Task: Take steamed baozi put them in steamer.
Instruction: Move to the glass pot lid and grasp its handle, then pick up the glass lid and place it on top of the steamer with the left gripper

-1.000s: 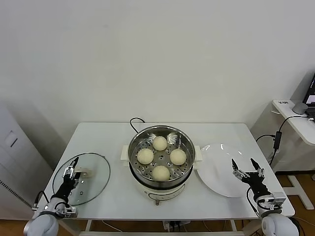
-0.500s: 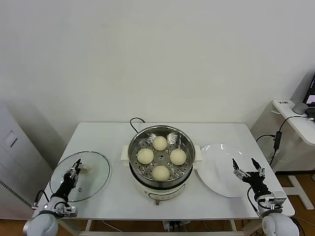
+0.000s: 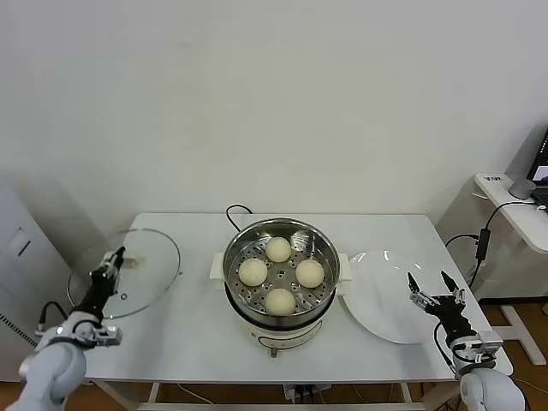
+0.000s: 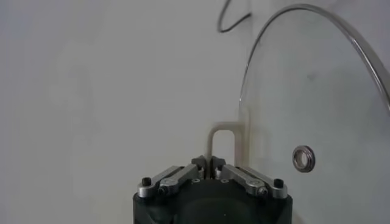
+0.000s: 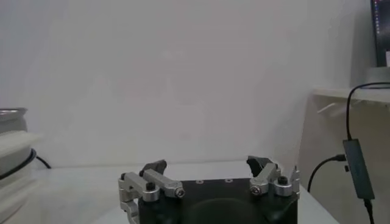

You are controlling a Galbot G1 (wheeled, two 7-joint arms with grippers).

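Left gripper clamps lid; steamer holds four baozi.

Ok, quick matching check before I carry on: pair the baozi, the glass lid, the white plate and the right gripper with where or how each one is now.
Things:
1. baozi
2. glass lid
3. white plate
4. right gripper

States:
A. open, holding nothing, at the table's right front
B. lifted and tilted, its handle gripped by the left gripper
C. four on the perforated tray in the steamer
D. bare, flat on the table right of the steamer

Pairs: 1-C, 2-B, 3-D, 4-A
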